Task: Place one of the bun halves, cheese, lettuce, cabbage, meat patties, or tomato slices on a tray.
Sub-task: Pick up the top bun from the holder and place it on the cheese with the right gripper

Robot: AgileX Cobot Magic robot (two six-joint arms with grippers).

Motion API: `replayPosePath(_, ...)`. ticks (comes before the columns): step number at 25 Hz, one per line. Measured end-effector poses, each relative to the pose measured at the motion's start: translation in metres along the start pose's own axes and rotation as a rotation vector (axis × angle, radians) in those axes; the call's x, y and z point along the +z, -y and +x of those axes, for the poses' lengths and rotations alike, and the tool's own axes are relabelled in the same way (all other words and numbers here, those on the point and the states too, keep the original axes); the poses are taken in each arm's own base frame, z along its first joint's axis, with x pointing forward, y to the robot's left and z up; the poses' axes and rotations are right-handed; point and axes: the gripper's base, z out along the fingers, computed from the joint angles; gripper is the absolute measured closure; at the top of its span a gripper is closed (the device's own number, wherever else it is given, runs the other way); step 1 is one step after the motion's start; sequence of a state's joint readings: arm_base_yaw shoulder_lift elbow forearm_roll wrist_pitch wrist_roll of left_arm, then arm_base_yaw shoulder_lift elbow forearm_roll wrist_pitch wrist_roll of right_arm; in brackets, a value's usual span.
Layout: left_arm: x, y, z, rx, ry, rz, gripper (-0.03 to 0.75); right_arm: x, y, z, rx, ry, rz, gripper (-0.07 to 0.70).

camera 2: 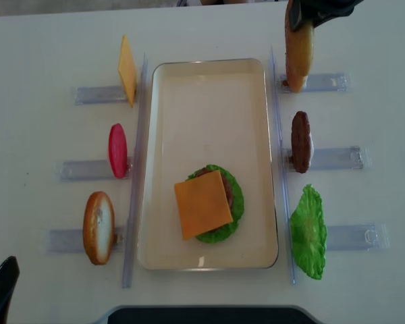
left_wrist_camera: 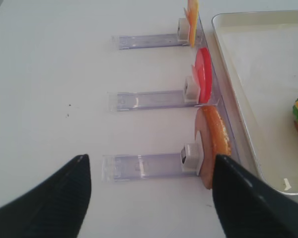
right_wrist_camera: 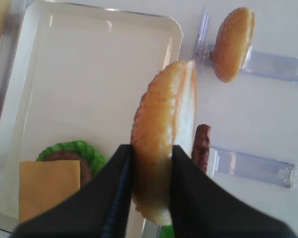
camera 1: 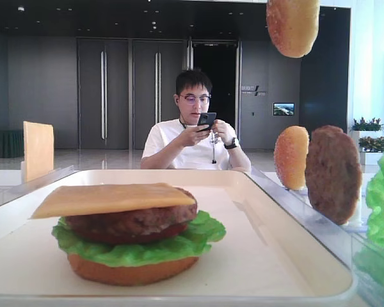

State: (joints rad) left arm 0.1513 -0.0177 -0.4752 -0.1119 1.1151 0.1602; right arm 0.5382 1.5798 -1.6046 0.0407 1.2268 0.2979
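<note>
One tray: large cream-white rectangular tray with rounded corners and low rim, centred on the white table; count one.
Stack: smooth orange-brown bottom bun, frilly green lettuce leaf, dark brown patty and square orange cheese slice on top, lying in the near half of the tray; count one.
Held bun: domed golden-tan sesame top bun half, on edge, raised above the table just outside the tray's far right rim.
Right gripper: right gripper, black fingers clamped on both faces of the top bun half.
Left gripper: left gripper, fingers wide apart, holding nothing, well above the table left of the tray.
Step in hand: carry the bun over the stack, turn it dome-up, lower until it touches the cheese, then release; a tilted release likely lets it slide off.
Rack spares: clear holders, six; buns, two; patty, lettuce, cheese, red tomato slice, one each.
</note>
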Motion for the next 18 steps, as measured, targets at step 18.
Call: replayPosePath(18, 0.000, 0.000, 0.000, 0.000, 0.000, 0.000, 0.136, -0.027, -0.001, 0.100, -0.010, -0.046, 0.025, 0.444)
